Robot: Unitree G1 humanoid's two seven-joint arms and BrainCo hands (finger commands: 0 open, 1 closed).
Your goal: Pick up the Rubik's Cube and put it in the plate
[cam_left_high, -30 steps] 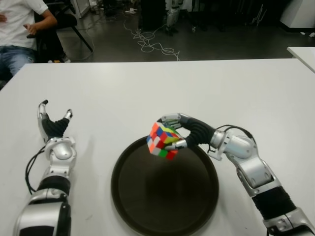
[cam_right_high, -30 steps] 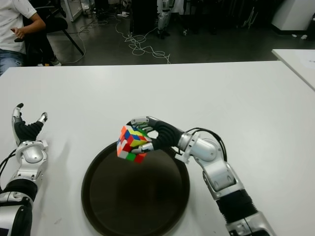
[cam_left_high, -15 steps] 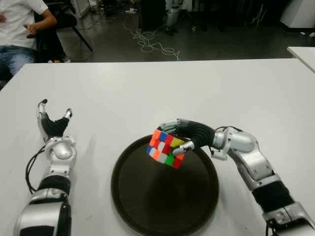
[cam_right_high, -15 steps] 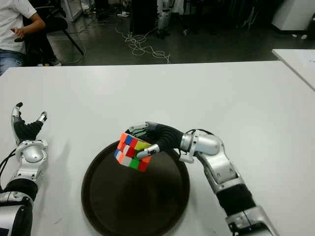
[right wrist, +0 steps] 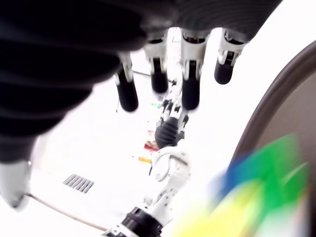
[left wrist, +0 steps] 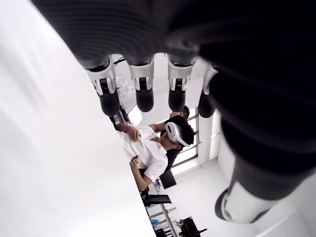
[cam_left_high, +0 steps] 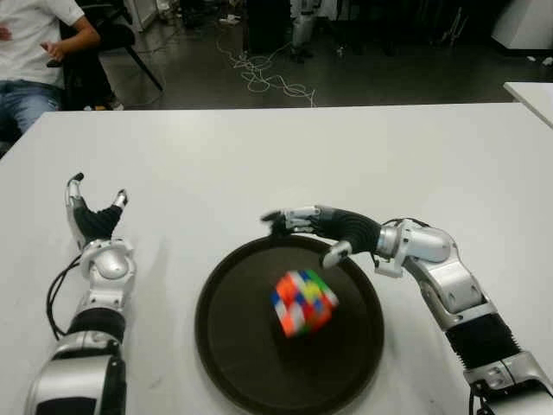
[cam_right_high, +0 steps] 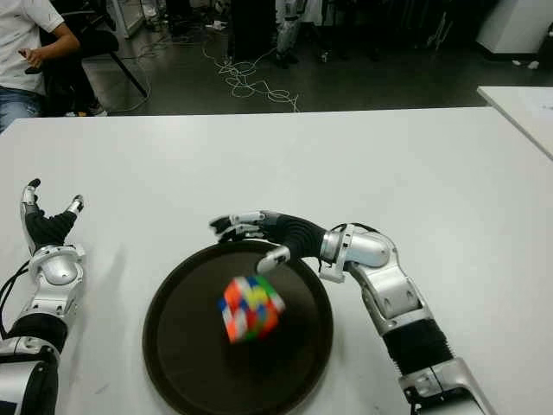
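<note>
White table (cam_left_high: 363, 156) fills most of the view, w/ a dark floor, cables and a seated person (cam_left_high: 34, 52) behind it. Round dark plate (cam_left_high: 233, 346) sits near the front edge. Rubik's Cube (cam_left_high: 303, 302) shows blurred, tilted, over the plate's middle; can't tell if it touches. Right hand (cam_left_high: 315, 232) is above the plate's far rim, fingers spread, holding nothing. Left hand (cam_left_high: 93, 220) shows left of the plate, well apart, fingers apart and pointing up, empty.
</note>
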